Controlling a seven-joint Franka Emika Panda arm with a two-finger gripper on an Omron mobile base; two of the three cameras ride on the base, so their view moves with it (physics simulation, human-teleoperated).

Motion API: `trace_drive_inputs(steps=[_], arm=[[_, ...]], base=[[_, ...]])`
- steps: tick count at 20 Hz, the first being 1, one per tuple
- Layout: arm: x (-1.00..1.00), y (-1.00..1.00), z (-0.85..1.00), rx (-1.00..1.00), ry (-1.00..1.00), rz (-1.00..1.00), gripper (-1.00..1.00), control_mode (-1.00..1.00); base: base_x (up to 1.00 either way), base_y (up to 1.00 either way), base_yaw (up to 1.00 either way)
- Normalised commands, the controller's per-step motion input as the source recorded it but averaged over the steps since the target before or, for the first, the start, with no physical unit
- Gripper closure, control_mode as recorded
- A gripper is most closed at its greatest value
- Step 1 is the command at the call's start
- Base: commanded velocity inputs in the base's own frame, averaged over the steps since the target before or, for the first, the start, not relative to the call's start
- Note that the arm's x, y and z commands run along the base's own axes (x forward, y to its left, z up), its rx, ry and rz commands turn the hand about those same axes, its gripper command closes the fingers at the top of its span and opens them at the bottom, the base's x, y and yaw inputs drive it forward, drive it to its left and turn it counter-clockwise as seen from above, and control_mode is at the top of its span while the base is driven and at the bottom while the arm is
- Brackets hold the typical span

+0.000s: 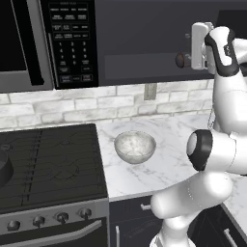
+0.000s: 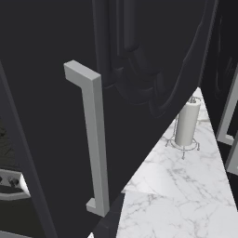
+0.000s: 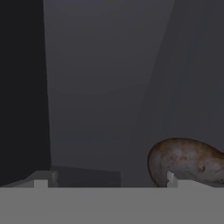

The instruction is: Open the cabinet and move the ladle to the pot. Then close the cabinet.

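- The cabinet is already open: in the right base view its dark door stands swung out toward the camera, the silver bar handle running upright down its face.
- The end effector is up at cabinet height, reaching into the dim interior. Its fingertips stand wide apart with nothing between them.
- The ladle lies just ahead of the end effector and off to the side of one fingertip, seemingly on the shelf. Only its rounded brownish cup shows.
- Orientation: the cup end sits nearest the end effector, and the body runs off sideways past the frame edge. The long axis seems to lie roughly flat along the shelf, across the end effector's line of reach, but the handle cannot be seen, so I cannot say for sure.
- Well below the end effector, on the tabletop, sits a pale speckled bowl; at the far edge of the stove a dark rounded edge is probably the pot.
- By my judgement, opening is done. Still left: grasping the ladle, carrying it to the pot, closing the door.
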Motion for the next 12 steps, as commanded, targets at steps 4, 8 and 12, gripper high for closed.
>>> trace_drive_inputs(steps=[4,8,12], arm=[[0.09,0.00,0.00,0.00,0.00,0.00,-1.00,-1.00],[0.15,0.00,-0.01,0.00,0.00,0.00,-1.00,-1.00],[0.13,-0.05,-0.01,0.00,0.00,0.01,-1.00,-1.00]], base=[[0.00,0.00,0.00],[0.00,0.00,0.00],[0.00,0.00,0.00]])
